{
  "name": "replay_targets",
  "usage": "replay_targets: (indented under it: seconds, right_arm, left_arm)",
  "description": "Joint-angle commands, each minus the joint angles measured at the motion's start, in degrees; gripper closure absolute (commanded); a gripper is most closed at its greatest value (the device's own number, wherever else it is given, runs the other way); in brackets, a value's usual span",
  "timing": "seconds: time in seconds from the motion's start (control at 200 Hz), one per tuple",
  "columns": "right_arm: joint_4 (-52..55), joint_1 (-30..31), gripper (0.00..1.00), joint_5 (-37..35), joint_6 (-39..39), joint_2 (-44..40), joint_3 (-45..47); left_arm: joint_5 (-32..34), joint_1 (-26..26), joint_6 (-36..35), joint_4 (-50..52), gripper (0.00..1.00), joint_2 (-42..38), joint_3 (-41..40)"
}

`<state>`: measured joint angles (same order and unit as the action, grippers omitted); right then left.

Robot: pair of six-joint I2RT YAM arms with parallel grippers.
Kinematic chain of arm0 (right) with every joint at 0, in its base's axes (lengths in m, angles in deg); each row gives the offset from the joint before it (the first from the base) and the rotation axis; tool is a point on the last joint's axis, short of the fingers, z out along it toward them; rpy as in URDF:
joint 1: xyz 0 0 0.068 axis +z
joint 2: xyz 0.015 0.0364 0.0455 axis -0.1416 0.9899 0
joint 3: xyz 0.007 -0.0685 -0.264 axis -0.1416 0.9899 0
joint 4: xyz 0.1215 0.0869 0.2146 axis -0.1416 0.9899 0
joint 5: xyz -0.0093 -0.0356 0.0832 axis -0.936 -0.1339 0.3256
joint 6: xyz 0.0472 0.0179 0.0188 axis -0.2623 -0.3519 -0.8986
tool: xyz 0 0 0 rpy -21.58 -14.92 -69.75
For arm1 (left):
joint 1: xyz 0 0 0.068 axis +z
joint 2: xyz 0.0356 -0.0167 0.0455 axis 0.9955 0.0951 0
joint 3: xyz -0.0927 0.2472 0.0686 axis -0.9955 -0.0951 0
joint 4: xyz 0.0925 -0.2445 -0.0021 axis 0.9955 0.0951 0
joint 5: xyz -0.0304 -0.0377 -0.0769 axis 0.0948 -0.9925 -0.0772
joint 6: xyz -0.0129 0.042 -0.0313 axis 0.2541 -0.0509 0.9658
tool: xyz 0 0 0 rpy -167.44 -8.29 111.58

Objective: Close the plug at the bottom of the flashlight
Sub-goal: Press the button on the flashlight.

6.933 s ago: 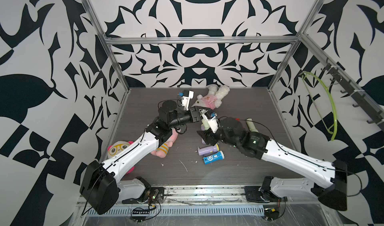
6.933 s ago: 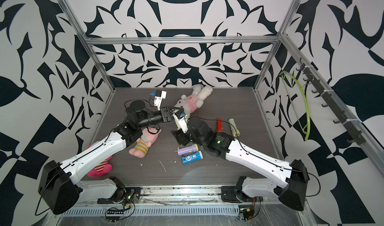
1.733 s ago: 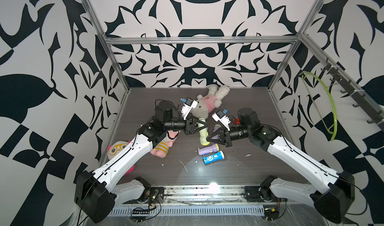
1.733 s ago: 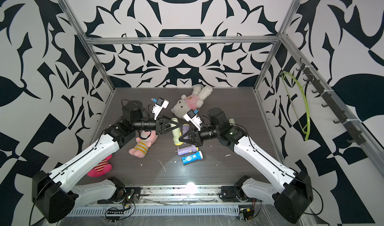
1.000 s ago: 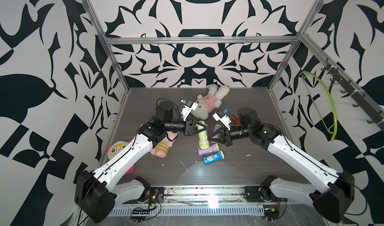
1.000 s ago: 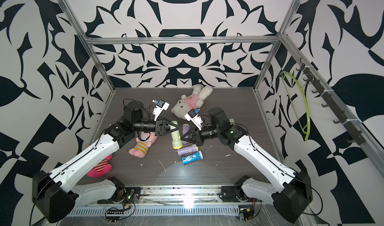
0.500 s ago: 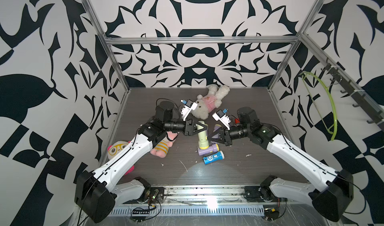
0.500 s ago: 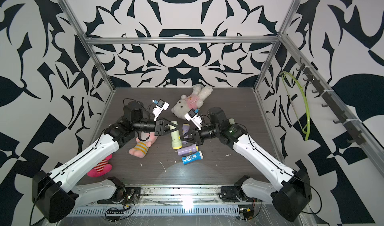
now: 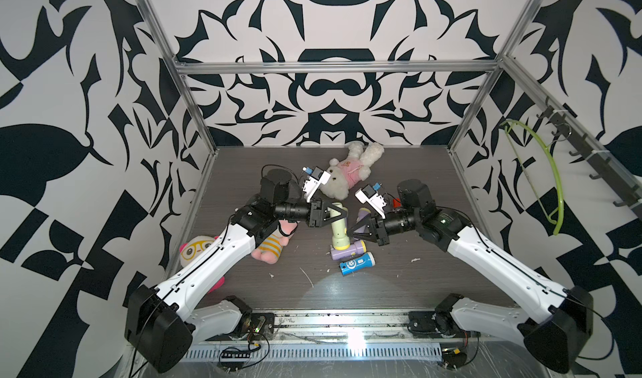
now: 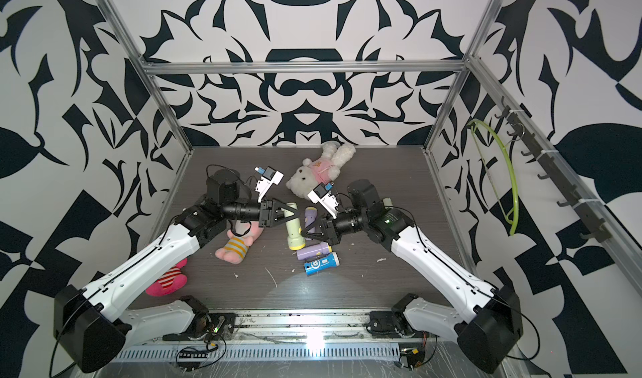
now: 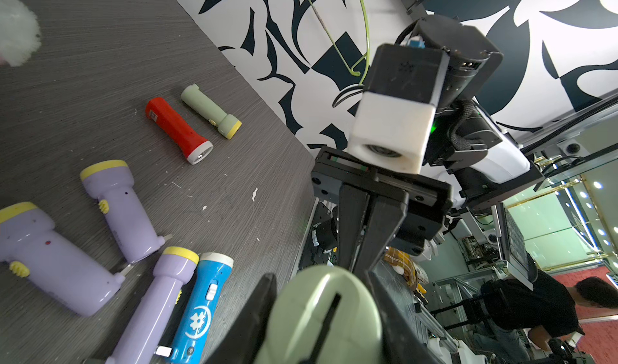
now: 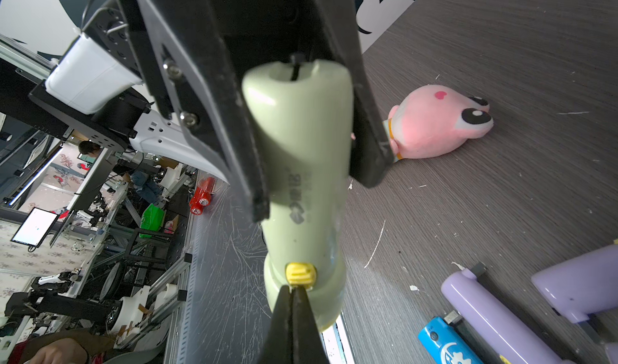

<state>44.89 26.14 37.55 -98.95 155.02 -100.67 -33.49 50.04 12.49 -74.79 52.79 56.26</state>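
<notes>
The left claw [image 9: 337, 215] is squeezing a pale green flashlight [image 9: 339, 241] around its skinny handle, with one black finger on each side. It is holding the flashlight up in the air over the middle of the bench [image 9: 434, 282], between the two arms. In both top views the fat head is pointing toward the front edge of the bench and the handle end is pointing toward the back wall. The head is hanging just over a purple flashlight [image 9: 348, 253] that is lying on the bench, and a blue flashlight [image 9: 357, 263] is lying right beside that one.

The green flashlight is looking smooth and a little shiny. Its body is getting wider at the head, which is wearing a yellowish rim. A small yellow switch [image 12: 300, 273] with ridges is sitting on the neck, and some raised letters are running along the handle. In the left wrist view the bottom end [image 11: 311, 315] is looking round like an egg, with a thin dark slit cutting across it.

The right claw [image 12: 294, 300] is clenched tight with nothing inside it. Its pointy tip is poking at the flashlight's neck, right next to the yellow switch.

A pink plush toy [image 12: 438, 121] is lying on the bench to the left of the flashlight.
</notes>
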Motion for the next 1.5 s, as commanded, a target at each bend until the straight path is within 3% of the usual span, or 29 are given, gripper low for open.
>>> replay_targets:
  seconds: [0.0, 0.725, 1.495]
  right_arm:
    - [-3.15, 0.35, 1.00, 1.23, -0.87, 0.68, -1.50]
    - [-7.59, 0.35, 1.00, -0.04, -2.05, 6.03, -6.83]
    - [3.85, 2.81, 1.00, -1.08, 2.69, 2.73, -5.12]
  left_arm:
    - [-1.84, 0.01, 0.81, -1.78, 1.00, -0.09, 1.41]
    - [-2.64, -0.05, 2.87, -4.24, 1.00, -0.35, -1.20]
    - [-1.52, 0.09, 1.37, -1.26, 1.00, -1.32, -0.13]
